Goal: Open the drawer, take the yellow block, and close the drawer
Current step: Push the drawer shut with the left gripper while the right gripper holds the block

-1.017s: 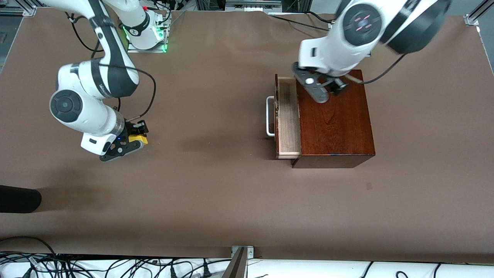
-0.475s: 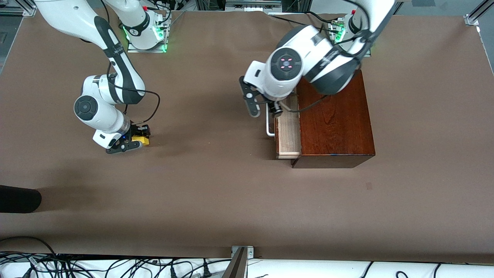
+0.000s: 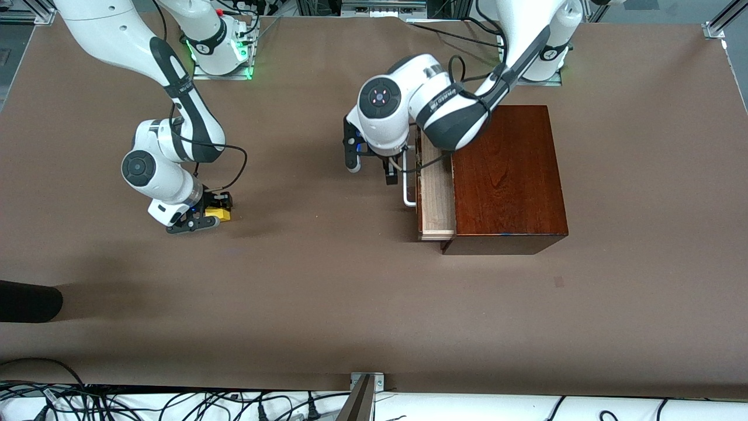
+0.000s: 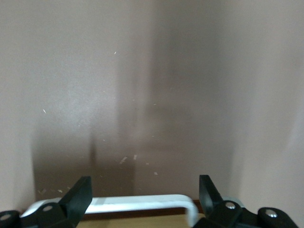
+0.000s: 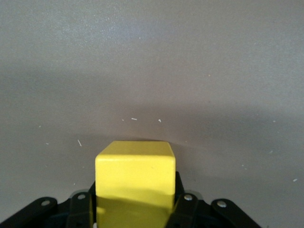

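Left claw point(image 3: 372, 165) spread before drawer point(image 3: 435, 193) handle point(image 4: 142, 203)

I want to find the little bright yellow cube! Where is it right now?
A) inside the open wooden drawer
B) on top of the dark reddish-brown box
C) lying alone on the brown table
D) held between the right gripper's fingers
D: the small bright yellow cube sits clamped in the right gripper, far from the pale wood drawer.

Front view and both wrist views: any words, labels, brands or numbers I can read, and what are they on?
Left arm: dark lettering on a white band of the forearm, too small to read.
Wooden box, drawer, yellow block, table: no text.
Left gripper and right gripper: no markings.
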